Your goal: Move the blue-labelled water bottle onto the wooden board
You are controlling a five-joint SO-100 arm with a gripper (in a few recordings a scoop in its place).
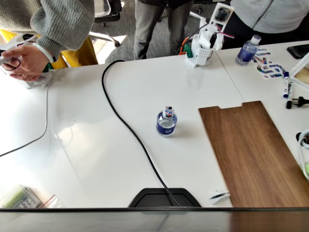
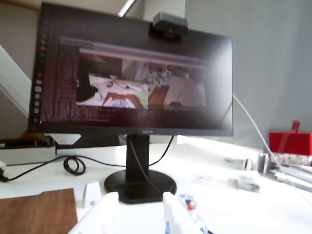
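Pincer [image 2: 140,214]: white fingers [image 2: 105,214] parted, nothing between them, apparently raised near the arm's base at the far edge of the surface [image 1: 87,145]. Blue-labelled water bottle [image 1: 166,122] stands upright well ahead of the pincer, untouched. Wooden board [image 1: 251,150] lies beside the bottle, apart from it. Approach, grasp and transfer all remain.

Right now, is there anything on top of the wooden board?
In the fixed view, the wooden board carries nothing on its visible surface. The blue-labelled water bottle stands on the white table, left of the board and apart from it. The board's near end is cut off by a dark edge.
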